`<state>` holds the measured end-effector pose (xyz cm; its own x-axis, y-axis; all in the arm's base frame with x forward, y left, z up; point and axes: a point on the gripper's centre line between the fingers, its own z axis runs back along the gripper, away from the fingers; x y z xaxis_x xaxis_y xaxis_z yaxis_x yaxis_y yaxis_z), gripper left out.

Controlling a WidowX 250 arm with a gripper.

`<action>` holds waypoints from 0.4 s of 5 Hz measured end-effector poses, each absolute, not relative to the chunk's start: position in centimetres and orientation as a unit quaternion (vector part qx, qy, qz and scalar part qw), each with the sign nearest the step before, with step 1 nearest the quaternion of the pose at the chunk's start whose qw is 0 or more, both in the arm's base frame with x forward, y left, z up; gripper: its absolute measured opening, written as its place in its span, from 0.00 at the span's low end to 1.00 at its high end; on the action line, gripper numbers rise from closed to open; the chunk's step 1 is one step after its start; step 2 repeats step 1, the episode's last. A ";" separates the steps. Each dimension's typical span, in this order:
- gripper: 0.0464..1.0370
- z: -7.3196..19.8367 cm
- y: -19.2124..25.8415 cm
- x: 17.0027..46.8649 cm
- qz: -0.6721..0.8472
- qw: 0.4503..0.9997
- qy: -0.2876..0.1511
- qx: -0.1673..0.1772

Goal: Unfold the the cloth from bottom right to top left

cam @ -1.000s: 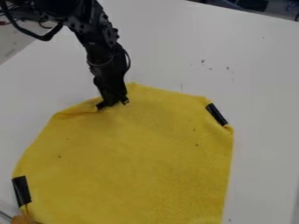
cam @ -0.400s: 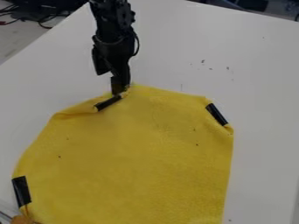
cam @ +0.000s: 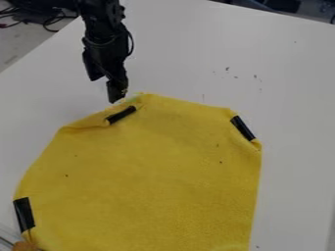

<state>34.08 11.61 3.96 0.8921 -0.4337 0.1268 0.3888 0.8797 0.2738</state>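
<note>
At the far left, black cables (cam: 51,21) lie on the grey floor (cam: 18,45) beyond the bench (cam: 298,103), whose edge slants down from near the arm to the left side. At the lower left corner, a small orange-brown thing (cam: 25,246) sits at the edge of the yellow cloth (cam: 147,176), with a thin clear-looking piece (cam: 5,240) just beside it; I cannot tell what either is. They are the nearest clutter to that corner, where a black strip (cam: 23,214) marks the cloth's left edge.

The arm (cam: 105,29) comes in from the top, left of centre. Its hand (cam: 114,93) hangs near the cloth's upper left edge, close above a second black strip (cam: 121,114). I cannot tell how far open it is, and I see no cloth in its hold.

The cloth lies over the lower left and middle of the bench, its lower part cut off by the bottom of the view. A third black strip (cam: 243,128) crosses its upper right corner. White surface runs on from there to the right, with dark specks (cam: 227,69) above the cloth. The bench's far edge slopes down to the right, dark things (cam: 282,5) beyond it.
</note>
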 end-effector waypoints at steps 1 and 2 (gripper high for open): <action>0.96 4.0 11.6 34.1 -0.215 0.965 -0.092 0.121; 0.96 4.0 11.6 34.1 -0.215 0.965 -0.092 0.121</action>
